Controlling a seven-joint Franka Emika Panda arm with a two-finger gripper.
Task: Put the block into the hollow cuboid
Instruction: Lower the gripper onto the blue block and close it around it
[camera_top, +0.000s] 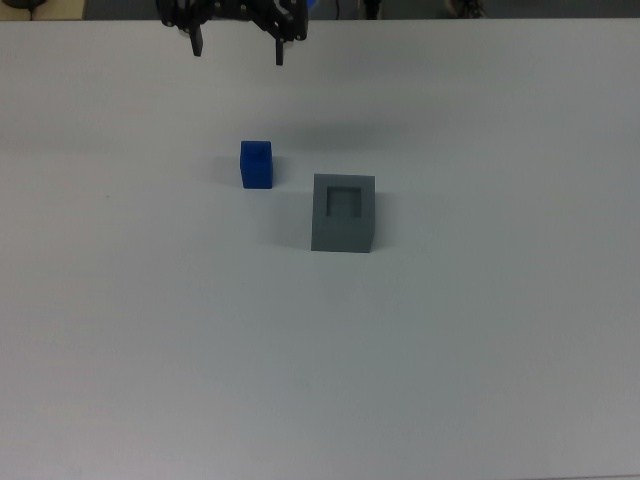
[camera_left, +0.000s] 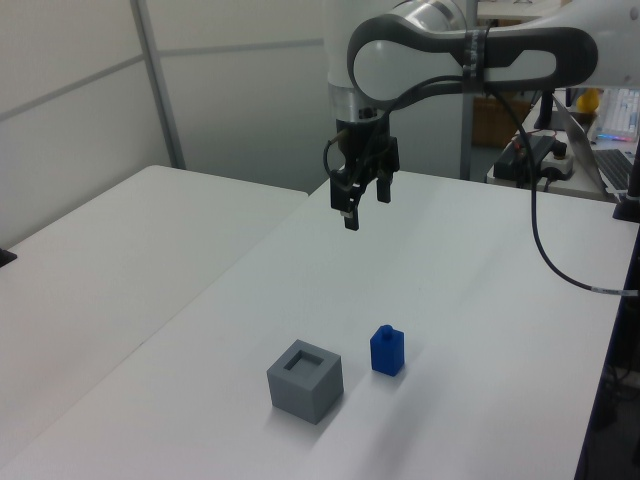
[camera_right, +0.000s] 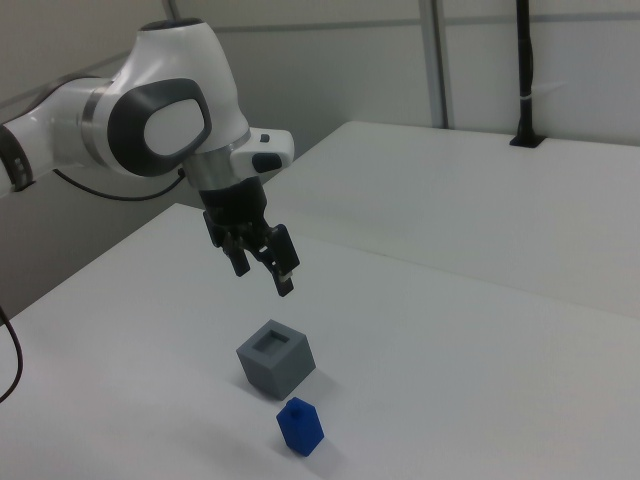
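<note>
Top view: unmarked block (camera_top: 256, 165), hollow cuboid (camera_top: 343, 213)

A robotics lab: white worktables (camera_left: 480, 300), partition panels (camera_left: 70, 90); cabling and equipment clutter (camera_left: 545, 150) behind.

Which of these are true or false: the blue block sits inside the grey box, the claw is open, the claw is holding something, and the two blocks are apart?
1. The blue block sits inside the grey box. False: it stands on the table beside the box, whose recess is empty.
2. The gripper is open. True.
3. The gripper holds something. False: it hangs empty above the table.
4. The two blocks are apart. True.
</note>
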